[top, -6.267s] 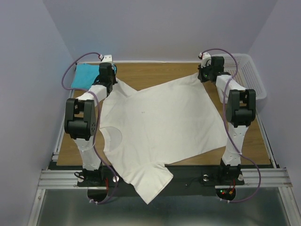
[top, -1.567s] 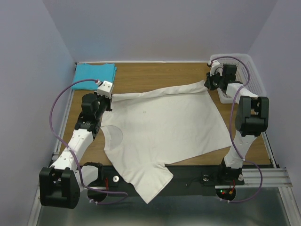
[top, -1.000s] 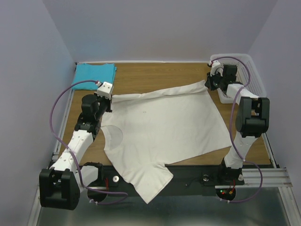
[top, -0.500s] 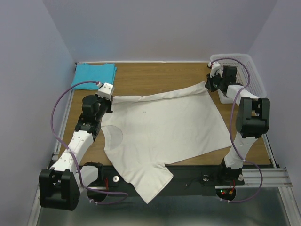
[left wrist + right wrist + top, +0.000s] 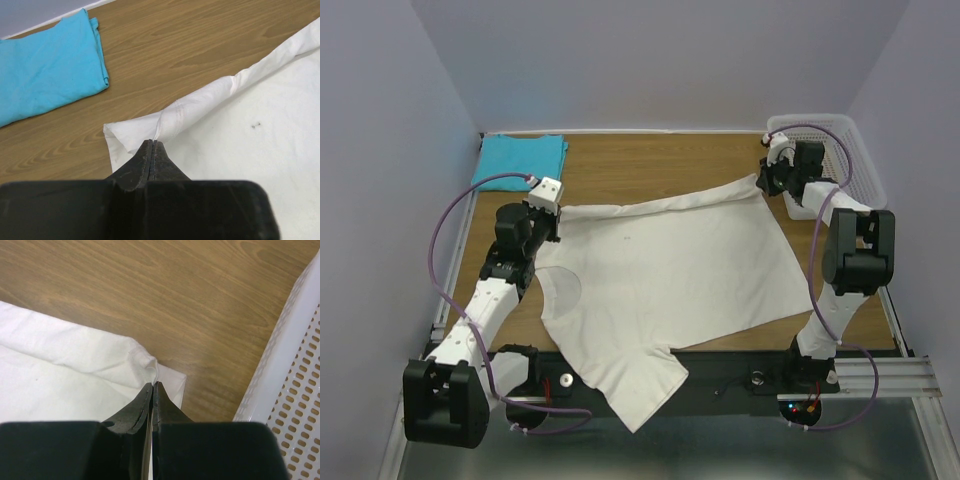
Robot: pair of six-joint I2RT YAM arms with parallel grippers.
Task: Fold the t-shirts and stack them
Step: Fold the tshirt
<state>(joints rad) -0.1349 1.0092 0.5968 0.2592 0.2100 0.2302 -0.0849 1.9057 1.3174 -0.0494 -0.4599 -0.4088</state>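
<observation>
White shirt (image 5: 660,270) lies spread across the table (image 5: 650,160), one sleeve spilling over the near edge at 6 o'clock. At 9 o'clock the left claw (image 5: 151,146) is pinched tight on the shirt's rolled corner. Over at 2 o'clock the right claw (image 5: 152,386) is clamped closed on the other corner, the hem strung between them. Far back, the blue shirt (image 5: 520,160) sits folded at 11 o'clock, and the basket (image 5: 860,165) is just beside the right claw

- The left gripper (image 5: 151,144) has its black fingers pressed together, pinching the rolled edge of the cream-white t-shirt (image 5: 260,150).
- That roll runs from the gripper up and to the right.
- The folded turquoise t-shirt (image 5: 47,70) lies up-left of the gripper, apart from it, on the wooden table (image 5: 200,40).
</observation>
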